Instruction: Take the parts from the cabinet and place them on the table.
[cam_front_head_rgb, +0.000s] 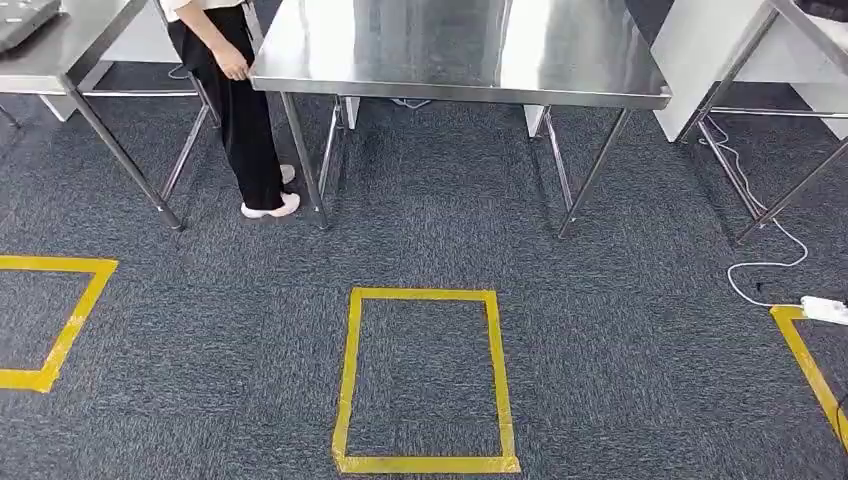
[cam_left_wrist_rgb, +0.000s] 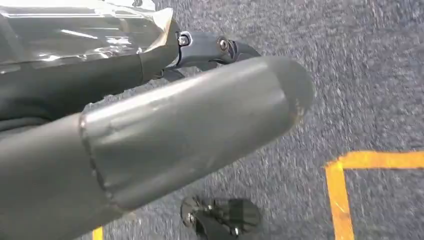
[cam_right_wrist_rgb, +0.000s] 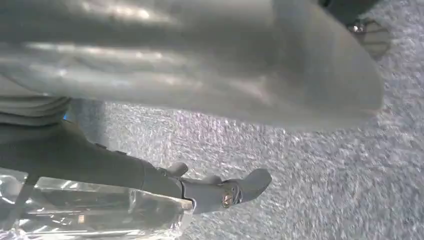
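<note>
Left hand (cam_left_wrist_rgb: 150, 135) first: its dark fingers (cam_left_wrist_rgb: 215, 47) lie open above the carpet, holding nothing, while the thick thumb juts out beside them, clear of them. Past the thumb tip, a corner of yellow tape (cam_left_wrist_rgb: 345, 200) lies on the floor.

Out ahead of both hands, the head view shows a side table (cam_front_head_rgb: 60, 45), then a person (cam_front_head_rgb: 240, 110) standing with a hand on the corner of the steel table (cam_front_head_rgb: 460, 50). A taped rectangle (cam_front_head_rgb: 348, 380) lies on the carpet on the robot's side of that table. Further over, a white cable (cam_front_head_rgb: 760, 265) curls across the floor.

Right hand (cam_right_wrist_rgb: 200, 75): its grey fingers (cam_right_wrist_rgb: 220, 192) are open, gripping nothing, with the broad thumb well apart from them.
</note>
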